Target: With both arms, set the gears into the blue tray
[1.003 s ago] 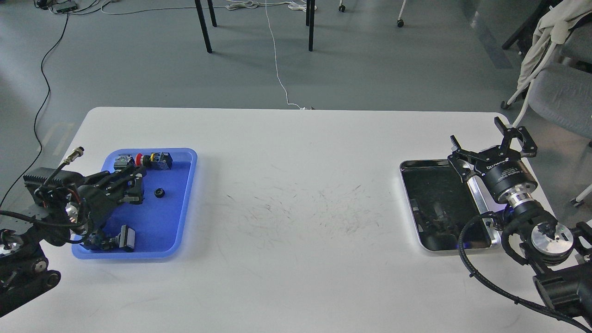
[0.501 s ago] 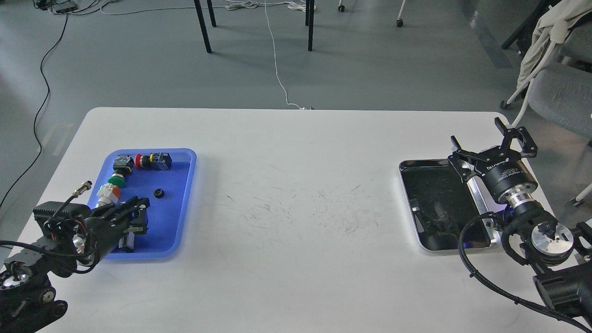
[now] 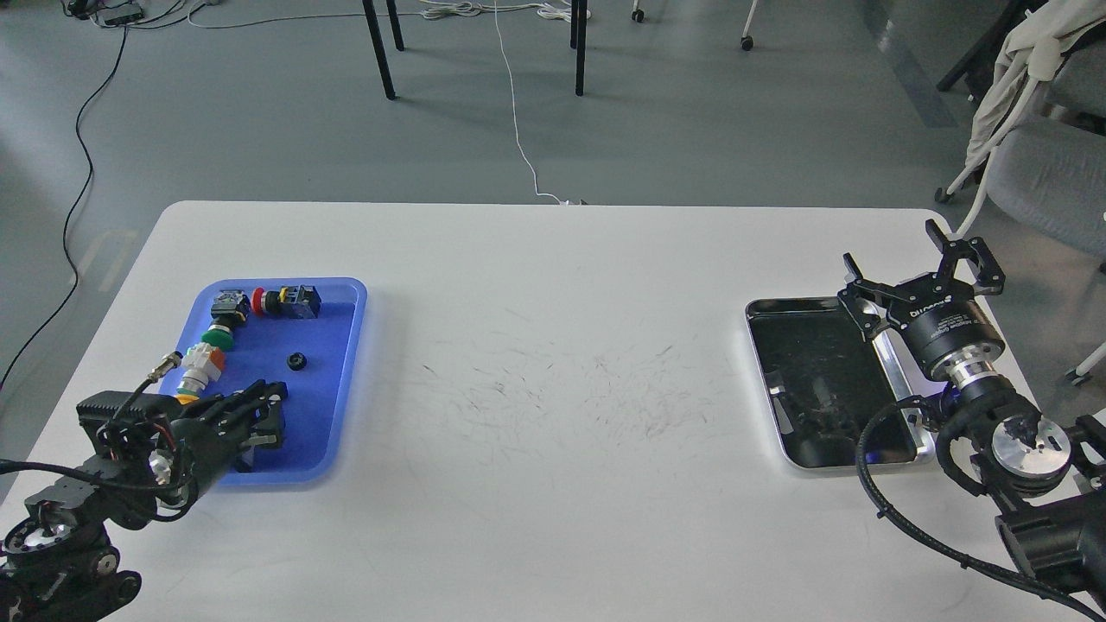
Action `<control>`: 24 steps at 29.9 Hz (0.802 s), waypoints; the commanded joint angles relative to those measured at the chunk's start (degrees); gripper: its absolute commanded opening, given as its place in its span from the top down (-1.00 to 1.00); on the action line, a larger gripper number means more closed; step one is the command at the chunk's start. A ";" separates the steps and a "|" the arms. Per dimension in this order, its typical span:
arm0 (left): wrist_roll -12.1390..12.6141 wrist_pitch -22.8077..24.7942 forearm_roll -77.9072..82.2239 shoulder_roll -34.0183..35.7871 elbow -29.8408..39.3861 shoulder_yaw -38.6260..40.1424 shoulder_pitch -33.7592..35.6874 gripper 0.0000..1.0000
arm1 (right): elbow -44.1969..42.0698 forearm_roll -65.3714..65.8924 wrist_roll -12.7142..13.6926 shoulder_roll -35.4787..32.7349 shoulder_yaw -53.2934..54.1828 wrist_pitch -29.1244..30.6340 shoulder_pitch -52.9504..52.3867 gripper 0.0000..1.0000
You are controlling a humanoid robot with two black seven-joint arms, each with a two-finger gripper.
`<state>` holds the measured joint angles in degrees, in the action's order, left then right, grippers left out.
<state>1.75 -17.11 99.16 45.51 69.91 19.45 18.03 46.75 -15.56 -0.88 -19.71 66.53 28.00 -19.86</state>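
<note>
While lying flat in the far half of the blue tray (image 3: pixel 341 380), one gear (image 3: pixel 297 360), small, black and toothed, alone on bare blue floor, clear of everything else; a second gear nowhere to be made out

Along the tray's far rim, a red-capped push-button switch (image 3: pixel 266 300) with a black block body (image 3: pixel 301 301) just beside it; down the tray's left side, a green-capped switch (image 3: pixel 219 338) and a white, orange and green one (image 3: pixel 198 366), end to end

Over the tray's near left corner, left gripper (image 3: pixel 272 415), dark and foreshortened, fingers pointing right and bunched together, hiding that part of the tray; whether closed or slightly parted, cannot tell; nothing seen between the fingers; gear well apart from it, farther back

On the right side of the white table (image 3: pixel 553 345), silver metal tray (image 3: pixel 899 380) with dark reflective bottom; above its far right corner, right gripper (image 3: pixel 924 268), fingers spread wide, holding nothing; silver wrist disc and black cable behind it toward the near right edge

Fine dark scratch marks across the table's middle, between the two trays
</note>
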 commanded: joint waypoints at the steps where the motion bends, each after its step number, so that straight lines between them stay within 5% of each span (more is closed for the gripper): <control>1: -0.08 -0.03 -0.10 0.02 -0.04 0.06 0.08 -0.28 | 0.09 0.00 0.00 -0.07 0.00 0.00 0.00 -0.91; 4: -0.43 -0.29 -0.19 0.28 0.05 0.15 0.25 -0.78 | 0.09 0.00 0.00 0.02 0.00 0.00 0.00 -0.91; 6: -0.87 -0.64 -0.28 0.81 0.40 0.23 0.43 -0.92 | 0.18 0.00 0.00 0.02 0.00 0.00 0.00 -0.91; 16: -0.96 -0.56 -2.99 6.17 4.79 8.93 7.37 -0.96 | 0.00 0.09 0.00 -0.24 -0.09 0.00 -1.84 -0.93; 24: 0.44 0.67 -38.89 -0.22 0.85 15.08 17.82 -0.96 | 1.06 0.26 0.09 -0.95 -1.66 0.00 -6.06 -0.93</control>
<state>1.64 -16.58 74.74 49.71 73.47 32.66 32.62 47.33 -15.32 -0.82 -20.46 66.03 28.00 -24.18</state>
